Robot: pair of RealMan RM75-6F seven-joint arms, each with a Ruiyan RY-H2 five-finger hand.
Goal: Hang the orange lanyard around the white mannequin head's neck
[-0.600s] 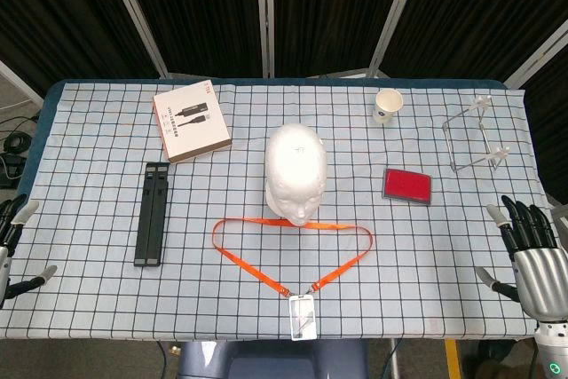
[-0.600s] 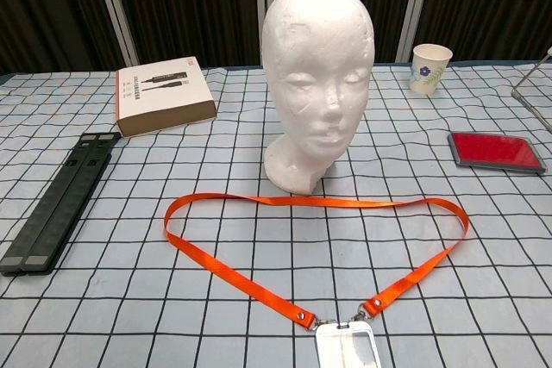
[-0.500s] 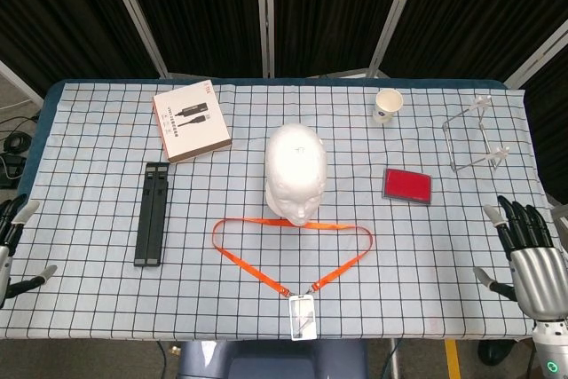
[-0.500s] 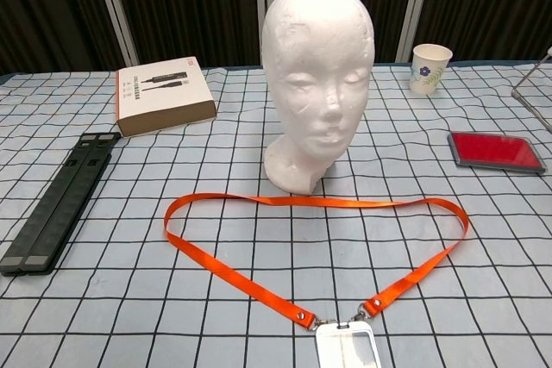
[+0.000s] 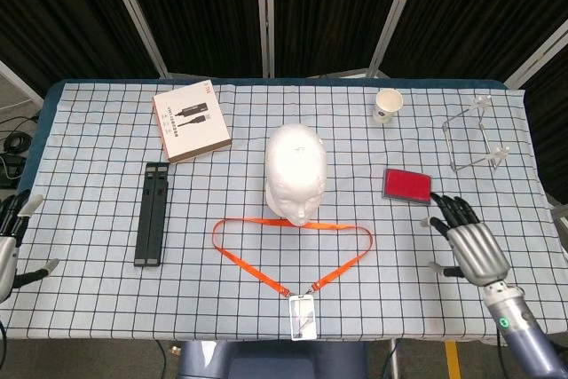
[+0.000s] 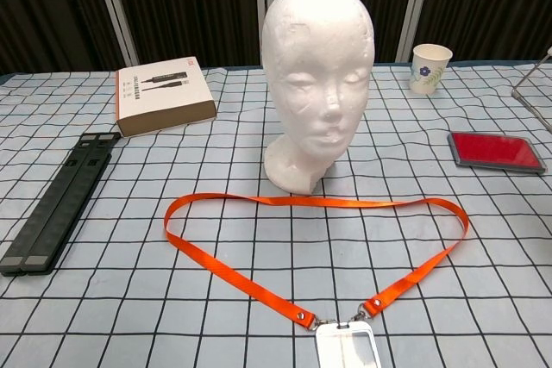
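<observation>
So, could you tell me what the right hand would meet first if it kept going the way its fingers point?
Probably the red pad. The right hand is open, fingers pointing up and left toward the pad's near right corner. It might pass above it, since the head view doesn't show height.

Bright even light, soft shadows, sharp

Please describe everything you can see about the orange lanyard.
The orange lanyard is a flat, thin strap, it looks like woven fabric. It lies flat on the checked tablecloth in an open, roughly triangular loop, in front of the white mannequin head. Its far edge passes close to the head's base. Both ends meet at metal clips holding a clear badge holder by the near table edge. Neither hand touches it.
</observation>
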